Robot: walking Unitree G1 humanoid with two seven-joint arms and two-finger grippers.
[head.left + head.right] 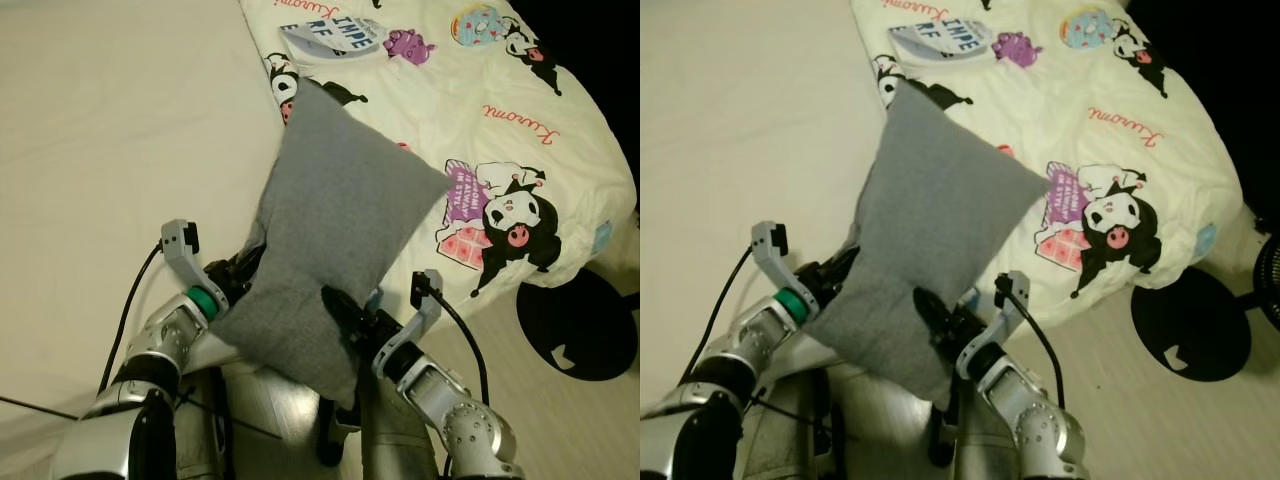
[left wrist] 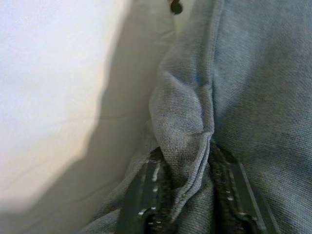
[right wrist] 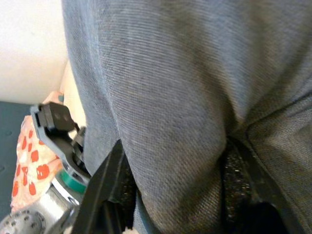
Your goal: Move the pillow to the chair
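A grey pillow (image 1: 335,230) hangs lifted above the bed, held between both arms. My left gripper (image 1: 240,272) is shut on the pillow's left edge; in the left wrist view a fold of grey fabric (image 2: 183,141) is pinched between its black fingers (image 2: 141,195). On the pillow's lower right side my right gripper (image 1: 345,315) is shut too, and the right wrist view has the cloth (image 3: 170,97) bulging between the fingers (image 3: 105,180). No chair can be made out.
Below lies a cream bed sheet (image 1: 110,150) and a cartoon-printed quilt (image 1: 500,120) at the right. A round black base (image 1: 580,320) stands on the pale floor at the far right. My own legs (image 1: 250,420) are underneath.
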